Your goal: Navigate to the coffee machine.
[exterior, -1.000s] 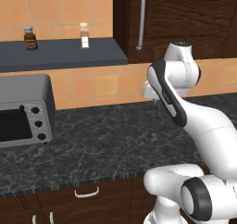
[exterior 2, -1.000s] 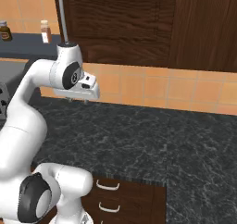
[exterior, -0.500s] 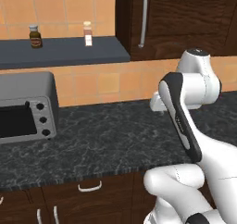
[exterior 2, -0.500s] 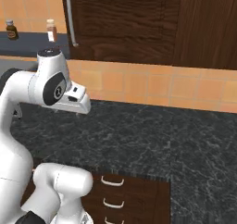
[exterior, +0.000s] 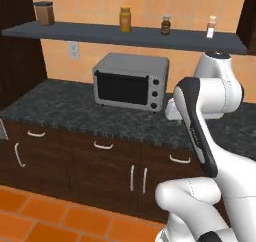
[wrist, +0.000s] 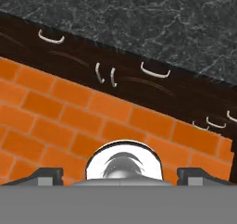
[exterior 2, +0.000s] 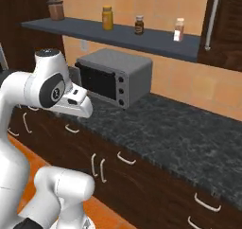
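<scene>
1. Coffee machine: can't tell where it's sitting; nothing here matching a narrow upright box w/ gold button.
2. Gripper (wrist: 120,176) is pointing down toward the floor. Its dark fingertips (wrist: 46,175) are standing wide apart at the bottom corners of the hand view, gripping nothing.
3. The arm is folding up in front of the counter (exterior: 60,103), w/ the hand hanging over the near edge in the right base view.
4. Toaster oven (exterior: 131,82) is sitting on the counter toward the far wall, three knobs down its right side, left of the arm in the left base view.
5. Shelf (exterior: 100,33) is running above it, carrying a brown jar (exterior: 44,12) far left, then a yellow jar (exterior: 125,18), a dark bottle (exterior: 165,25) and a pale bottle (exterior: 212,27) to the right.
6. Wall outlet (exterior: 74,50) is showing between shelf and counter, left of the oven.
7. Dark wood cabinets (exterior: 75,161) w/ white handles are running under the counter, and orange tile floor (exterior: 45,221) is lying in front.
</scene>
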Robot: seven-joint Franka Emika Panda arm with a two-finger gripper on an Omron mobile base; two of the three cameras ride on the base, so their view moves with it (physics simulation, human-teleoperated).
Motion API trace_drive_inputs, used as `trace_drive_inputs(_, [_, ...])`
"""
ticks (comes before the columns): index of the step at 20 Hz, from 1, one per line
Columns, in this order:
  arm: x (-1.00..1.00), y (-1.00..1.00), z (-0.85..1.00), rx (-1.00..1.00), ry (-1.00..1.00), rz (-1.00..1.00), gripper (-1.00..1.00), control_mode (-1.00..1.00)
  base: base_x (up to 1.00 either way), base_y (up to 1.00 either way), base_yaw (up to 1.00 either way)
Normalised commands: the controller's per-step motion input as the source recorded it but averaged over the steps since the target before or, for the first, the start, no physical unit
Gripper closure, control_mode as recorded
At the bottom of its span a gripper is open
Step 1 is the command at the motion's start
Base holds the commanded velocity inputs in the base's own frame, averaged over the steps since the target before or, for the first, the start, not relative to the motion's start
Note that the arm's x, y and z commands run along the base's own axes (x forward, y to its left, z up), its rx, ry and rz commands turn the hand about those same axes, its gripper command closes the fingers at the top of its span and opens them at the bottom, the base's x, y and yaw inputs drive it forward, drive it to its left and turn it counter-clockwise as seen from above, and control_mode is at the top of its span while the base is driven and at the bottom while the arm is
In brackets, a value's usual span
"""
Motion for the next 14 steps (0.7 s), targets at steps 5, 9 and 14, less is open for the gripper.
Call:
trace_drive_inputs(5, [0.0,0.0,0.0,0.0,0.0,0.0,-1.0,1.0,-0.17,0.0,1.0])
trace_drive_inputs(9, [0.0,0.0,0.0,0.0,0.0,0.0,-1.0,1.0,-0.15,0.0,1.0])
trace_drive_inputs(14, [0.0,0.0,0.0,0.0,0.0,0.0,-1.0,1.0,-0.14,0.0,1.0])
